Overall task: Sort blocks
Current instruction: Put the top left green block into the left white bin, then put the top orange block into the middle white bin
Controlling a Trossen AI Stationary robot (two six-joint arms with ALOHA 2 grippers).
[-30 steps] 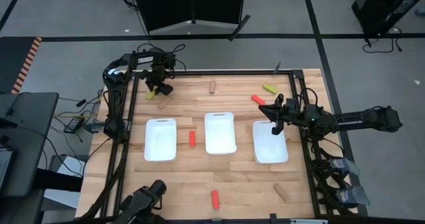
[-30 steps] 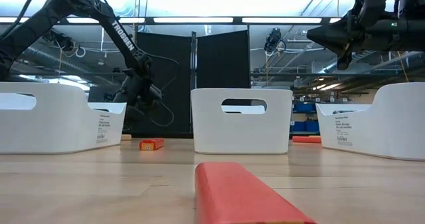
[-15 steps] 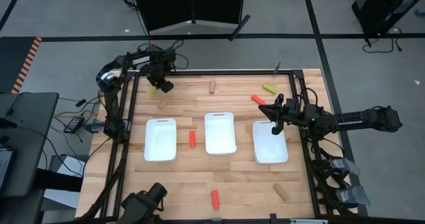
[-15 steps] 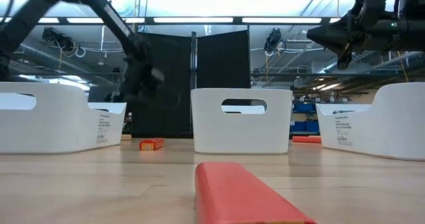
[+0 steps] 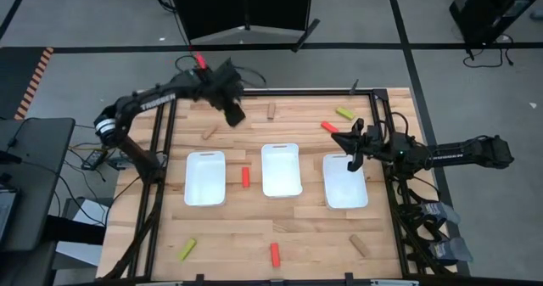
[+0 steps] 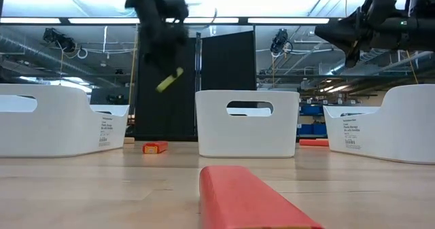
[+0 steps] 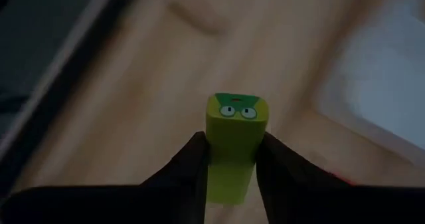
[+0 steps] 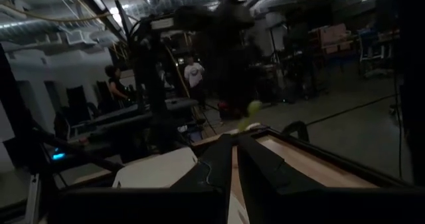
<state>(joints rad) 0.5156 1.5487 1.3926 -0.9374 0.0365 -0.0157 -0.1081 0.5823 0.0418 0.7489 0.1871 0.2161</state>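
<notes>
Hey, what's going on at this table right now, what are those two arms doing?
The left gripper is shut on a yellow-green block and holds it in the air above the far left part of the table, beyond the three white trays. The right gripper hangs shut and empty over the far end of the right tray. All three trays look empty. Red, brown and yellow-green blocks lie loose on the wood, including a red block between the left and middle trays.

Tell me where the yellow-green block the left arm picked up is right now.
The yellow-green block is clamped in the left gripper, in the air above the table's far left part, beyond the left tray in the high view.
</notes>
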